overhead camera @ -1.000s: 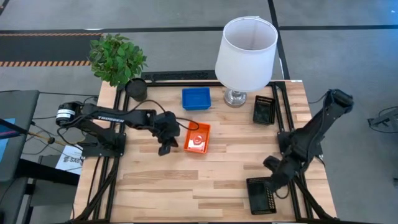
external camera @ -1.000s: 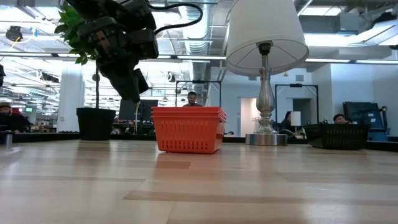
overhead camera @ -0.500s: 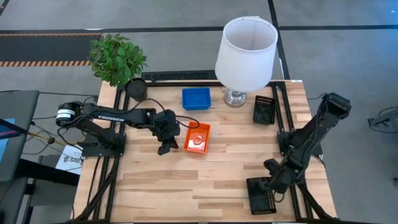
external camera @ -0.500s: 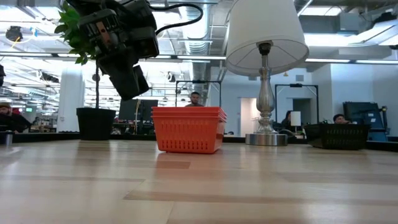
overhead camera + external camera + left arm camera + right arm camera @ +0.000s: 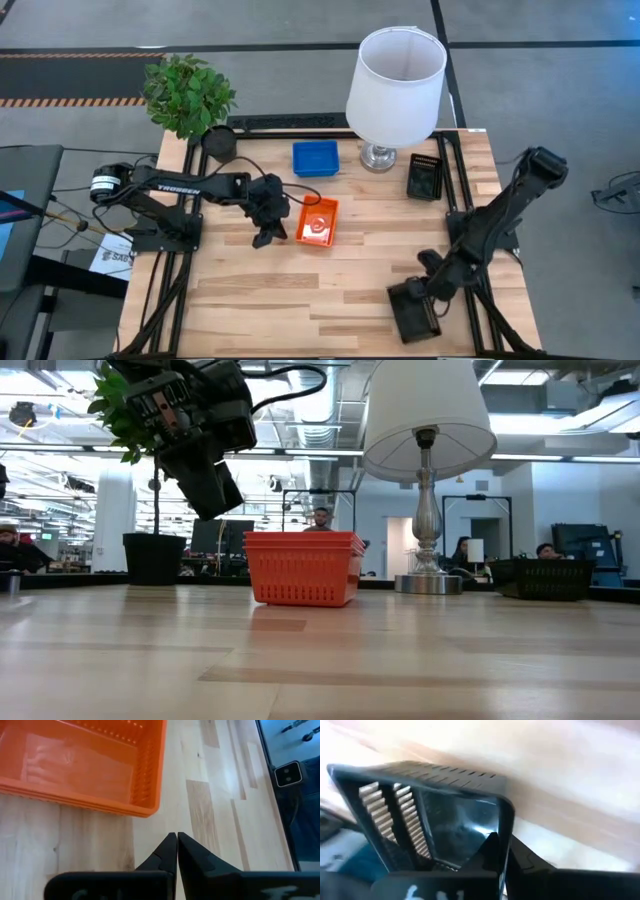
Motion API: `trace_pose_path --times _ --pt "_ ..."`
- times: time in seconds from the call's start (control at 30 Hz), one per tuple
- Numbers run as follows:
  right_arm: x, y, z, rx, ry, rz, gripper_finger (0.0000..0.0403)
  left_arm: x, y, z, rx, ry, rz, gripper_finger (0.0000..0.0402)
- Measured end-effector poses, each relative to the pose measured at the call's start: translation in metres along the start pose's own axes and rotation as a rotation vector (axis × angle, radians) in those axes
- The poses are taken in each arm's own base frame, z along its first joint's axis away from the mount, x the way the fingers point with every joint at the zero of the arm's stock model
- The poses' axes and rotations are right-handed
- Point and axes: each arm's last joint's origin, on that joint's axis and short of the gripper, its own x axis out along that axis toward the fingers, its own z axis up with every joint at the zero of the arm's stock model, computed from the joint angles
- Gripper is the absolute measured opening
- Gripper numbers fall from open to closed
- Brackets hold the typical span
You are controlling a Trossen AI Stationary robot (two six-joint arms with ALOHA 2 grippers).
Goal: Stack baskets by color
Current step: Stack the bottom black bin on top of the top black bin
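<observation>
Our right pincer (image 5: pixel 428 298) is clamped on the wall of a black basket (image 5: pixel 412 310) at the bench's (image 5: pixel 250 290) near right corner. Our left pincer (image 5: pixel 264 238) hovers closed, empty, beside the red-orange stack (image 5: pixel 317 222). Blue stack (image 5: pixel 315 158) looks done; another black basket (image 5: pixel 425 176) waits by the lamp (image 5: pixel 396 75).

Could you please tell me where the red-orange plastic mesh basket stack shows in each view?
High view: red-orange plastic mesh basket stack at table centre, beside the left tool.
Low view: centre, left of the lamp.
Left wrist view: upper left.
Right wrist view: not in it.
Shared landmark: the left tool.
</observation>
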Motion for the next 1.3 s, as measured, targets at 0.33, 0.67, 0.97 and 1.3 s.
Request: trace_pose_path --times 0.33,0.67,0.97,1.3 --pt "-0.092 -0.016 0.056 0.047 -0.432 -0.030 0.0005 -0.017 0.010 0.006 0.027 -0.069 -0.021 0.0000" --pt "-0.153 -0.062 0.093 0.198 -0.694 -0.091 0.0004 -0.085 0.001 0.030 0.130 -0.334 0.164 0.0000" --pt "-0.175 -0.074 0.111 0.255 -0.874 -0.110 0.0003 -0.108 0.002 0.028 0.133 -0.417 0.215 0.0000" --pt "-0.193 -0.071 0.144 0.210 -0.905 -0.155 0.0003 -0.112 0.004 0.030 0.152 -0.456 0.186 0.0000"
